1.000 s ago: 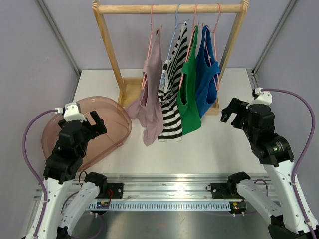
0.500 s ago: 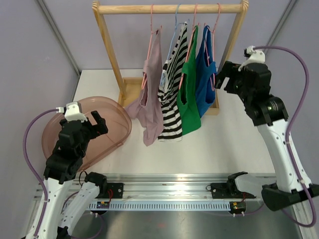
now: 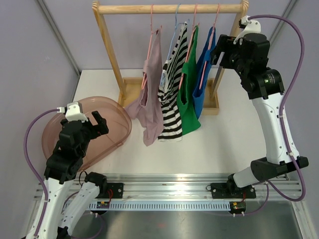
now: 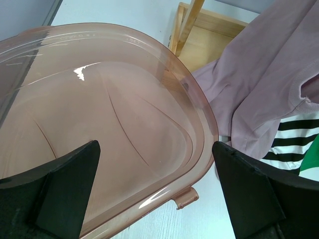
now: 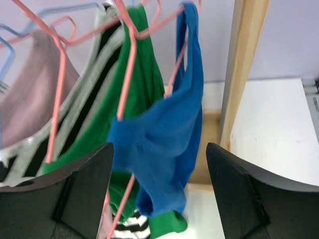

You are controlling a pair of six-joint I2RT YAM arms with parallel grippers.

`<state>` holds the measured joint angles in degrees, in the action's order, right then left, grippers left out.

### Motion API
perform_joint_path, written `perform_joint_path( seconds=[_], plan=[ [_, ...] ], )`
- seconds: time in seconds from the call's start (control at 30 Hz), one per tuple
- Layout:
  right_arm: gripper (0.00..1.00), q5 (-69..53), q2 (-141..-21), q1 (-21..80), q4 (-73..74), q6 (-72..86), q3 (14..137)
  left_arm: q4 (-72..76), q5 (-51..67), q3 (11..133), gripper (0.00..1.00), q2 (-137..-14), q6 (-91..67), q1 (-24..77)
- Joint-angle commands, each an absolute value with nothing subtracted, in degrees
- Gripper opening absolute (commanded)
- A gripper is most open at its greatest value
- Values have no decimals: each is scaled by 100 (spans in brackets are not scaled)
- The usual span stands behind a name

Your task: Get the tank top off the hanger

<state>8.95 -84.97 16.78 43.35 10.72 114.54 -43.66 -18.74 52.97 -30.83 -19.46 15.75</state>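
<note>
Several tank tops hang on hangers from the wooden rail [image 3: 169,8]: mauve [image 3: 149,94], striped [image 3: 171,94], green [image 3: 188,99] and blue [image 3: 202,79]. My right gripper [image 3: 219,42] is raised at the rack's right end, next to the blue top and its pink hanger [image 3: 215,22]. In the right wrist view the blue top [image 5: 169,144] hangs bunched between the fingers of the right gripper [image 5: 159,149], which is open and not pinching the cloth. A pink hanger wire [image 5: 130,64] runs beside it. My left gripper [image 3: 97,122] is open over the tub.
A translucent brown tub [image 3: 87,127] sits at the left, its rim [image 4: 199,99] under the left gripper [image 4: 155,149]. The rack's right wooden post [image 5: 244,69] stands close beside the right fingers. The rack's base tray [image 3: 130,89] lies behind the clothes.
My right arm has risen and swung in to the rack's right end, reaching the blue top, which has shifted left. Its jaws have narrowed a little. The left arm has not moved.
</note>
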Motion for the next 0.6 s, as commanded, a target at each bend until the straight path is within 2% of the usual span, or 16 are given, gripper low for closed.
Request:
perform_joint_path(
  seconds=[0.0,0.13,0.27,0.37,0.47,0.5,0.57],
  plan=[
    [83,686,-8639,1723,4235,949,12057,-4078,-1758,5273,99,-3050,-1890,1600],
    [84,607,-9053,1714,4886,896,12919,-4087,-1758,5265,99,-3050,-1890,1600],
    [87,318,-8851,1714,4414,967,12367,-4069,-1740,5273,99,-3059,-1890,1600],
    [84,386,-9252,1714,4682,914,12690,-4069,-1723,5265,99,-3050,-1890,1600],
    [74,841,-9815,1723,4991,800,13384,-4078,-1731,5265,99,-3041,-1881,1600],
    [65,966,-9922,1714,5105,704,13629,-4069,-1731,5265,99,-3032,-1881,1600],
    [57,1212,-10185,1714,5220,616,13824,-4069,-1723,5265,99,-3032,-1881,1600]
  ],
)
